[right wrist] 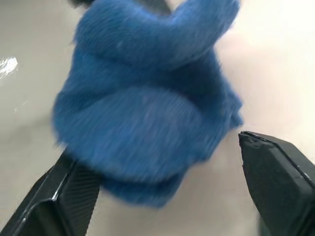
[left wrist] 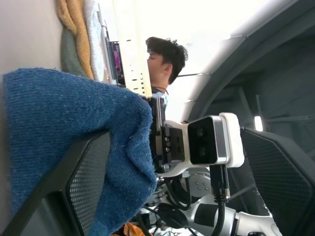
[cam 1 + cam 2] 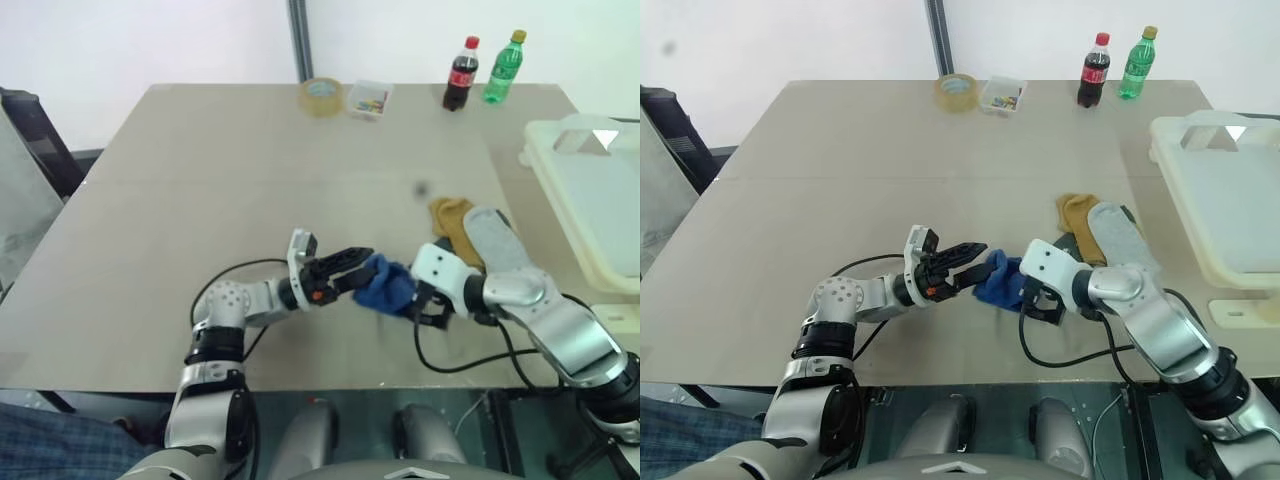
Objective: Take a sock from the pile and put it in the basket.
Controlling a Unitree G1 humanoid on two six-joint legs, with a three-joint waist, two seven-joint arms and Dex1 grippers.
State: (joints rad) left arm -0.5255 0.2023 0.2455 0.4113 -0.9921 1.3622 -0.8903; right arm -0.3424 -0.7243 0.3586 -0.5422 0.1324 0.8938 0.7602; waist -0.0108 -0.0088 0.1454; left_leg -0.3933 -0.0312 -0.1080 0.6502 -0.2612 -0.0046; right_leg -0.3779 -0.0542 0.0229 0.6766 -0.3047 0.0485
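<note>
Sock [image 3: 388, 284] off the pile [image 3: 470, 232], draped on my left gripper [image 3: 352, 264]; both jaws released, basket [image 3: 560, 170] still to go.

The blue sock [image 3: 1002, 283] is lying bunched between both grippers, seemingly touching the left gripper [image 3: 968, 262] while the right gripper [image 3: 1038, 300] is sitting beside it.
</note>
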